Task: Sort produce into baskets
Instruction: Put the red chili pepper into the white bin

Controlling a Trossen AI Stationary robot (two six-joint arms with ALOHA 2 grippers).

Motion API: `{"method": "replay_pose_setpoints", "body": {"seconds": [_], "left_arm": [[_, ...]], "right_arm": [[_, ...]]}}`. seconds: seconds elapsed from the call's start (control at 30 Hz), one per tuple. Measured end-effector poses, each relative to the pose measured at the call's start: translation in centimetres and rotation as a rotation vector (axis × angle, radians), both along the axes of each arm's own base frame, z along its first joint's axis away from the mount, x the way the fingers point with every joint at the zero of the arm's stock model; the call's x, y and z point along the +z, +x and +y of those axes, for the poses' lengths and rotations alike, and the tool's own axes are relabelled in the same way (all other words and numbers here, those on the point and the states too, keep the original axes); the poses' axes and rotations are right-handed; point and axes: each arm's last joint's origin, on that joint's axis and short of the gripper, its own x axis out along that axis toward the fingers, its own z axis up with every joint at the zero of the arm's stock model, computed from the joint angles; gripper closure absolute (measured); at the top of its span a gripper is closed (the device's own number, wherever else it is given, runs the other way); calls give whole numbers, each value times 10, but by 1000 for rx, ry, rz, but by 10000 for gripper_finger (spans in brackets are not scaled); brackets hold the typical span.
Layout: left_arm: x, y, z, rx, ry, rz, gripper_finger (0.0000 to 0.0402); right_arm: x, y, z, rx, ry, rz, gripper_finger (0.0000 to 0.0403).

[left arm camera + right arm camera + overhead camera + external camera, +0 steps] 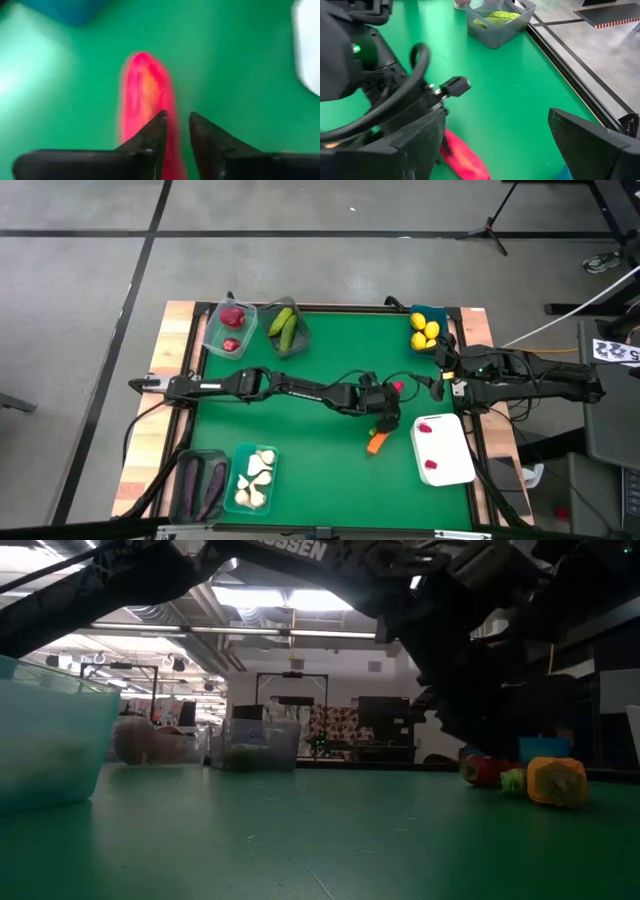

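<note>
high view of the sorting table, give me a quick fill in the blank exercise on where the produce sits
1. The yellow lemons lie in a tub at the table's far ____ corner.
2. The white tray holds ____ red pieces.
3. The orange carrot lies on the green mat, between the tub of garlic bulbs and the ____.
4. The cucumbers in the grey tub are ____ in colour.

Missing words: right; two; white tray; green
</note>
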Motion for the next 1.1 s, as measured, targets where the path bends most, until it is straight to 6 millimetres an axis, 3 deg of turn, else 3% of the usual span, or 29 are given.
{"method": "replay_pose_setpoints", "body": {"seconds": [0.27, 0.47, 0.6, 0.83, 0.93, 1.1], "left_arm": [[4, -4, -1, -14, 17, 69, 390], [7, -5, 2, -22, 35, 84, 392], [31, -7, -4, -132, 132, 98, 357], [82, -15, -15, -221, 265, 57, 258], [82, -16, -5, -206, 285, 83, 210], [56, -14, 19, -251, 242, 165, 152]], "right_arm": [[0, -1, 0, 0, 0, -4, 52], [2, -5, 0, 0, -1, -27, 52], [4, -10, 0, -12, -8, -54, 52], [8, -18, 0, -25, -16, -101, 52], [8, -20, 0, -26, -15, -111, 52], [9, -21, 0, -25, -17, -117, 52]]}}
